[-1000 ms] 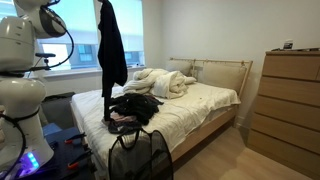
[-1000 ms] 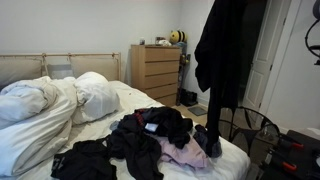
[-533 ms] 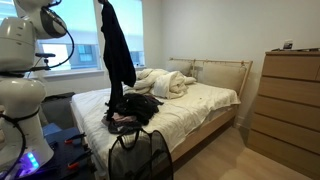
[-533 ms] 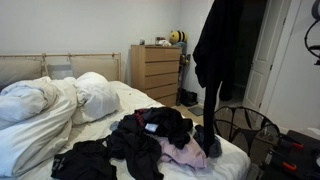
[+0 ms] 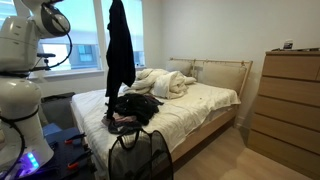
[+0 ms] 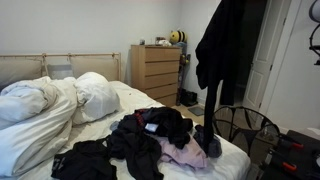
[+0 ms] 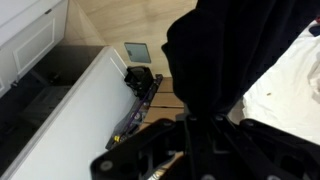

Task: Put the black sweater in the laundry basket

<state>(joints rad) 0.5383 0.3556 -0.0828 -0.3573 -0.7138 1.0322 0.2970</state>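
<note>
The black sweater (image 5: 119, 55) hangs long and limp from my gripper (image 5: 116, 4), high above the near end of the bed. It shows in the other exterior view (image 6: 224, 50) too, its lower end above the bed's corner. In the wrist view the sweater (image 7: 235, 55) fills the middle, and my gripper (image 7: 200, 122) is shut on its dark cloth. The laundry basket (image 5: 138, 155), black mesh with handles, stands on the floor at the foot of the bed; its rim also shows in an exterior view (image 6: 245, 125).
A pile of dark and pink clothes (image 6: 150, 140) lies on the bed (image 5: 200, 105). A white duvet and pillows (image 6: 50, 105) lie toward the headboard. A wooden dresser (image 5: 288, 100) stands at the side. The robot's base (image 5: 19, 159) is beside the bed.
The hanging sweater has moved sideways, away from the window side toward the dresser's side.
</note>
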